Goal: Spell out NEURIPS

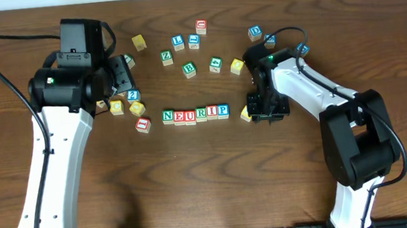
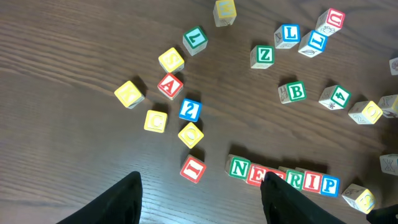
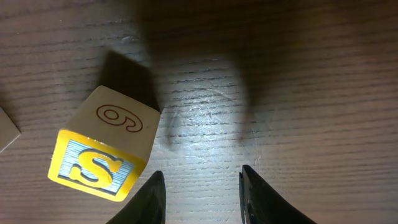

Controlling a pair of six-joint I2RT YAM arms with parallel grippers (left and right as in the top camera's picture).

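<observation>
The yellow-framed wooden S cube (image 3: 102, 146) sits just beside the right pincer (image 3: 202, 186), outside its parted, empty fingers, toward the NEURIP cube row (image 1: 194, 114); the right arm is nearer.

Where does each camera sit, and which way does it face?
Overhead: above table, facing down; left arm, right arm and NEURIP row show.
Left wrist: on left arm, facing down at cubes; left gripper shows.
Right wrist: low over table, facing S cube; right gripper shows.
Shared: overhead and left wrist both show that row.
</observation>
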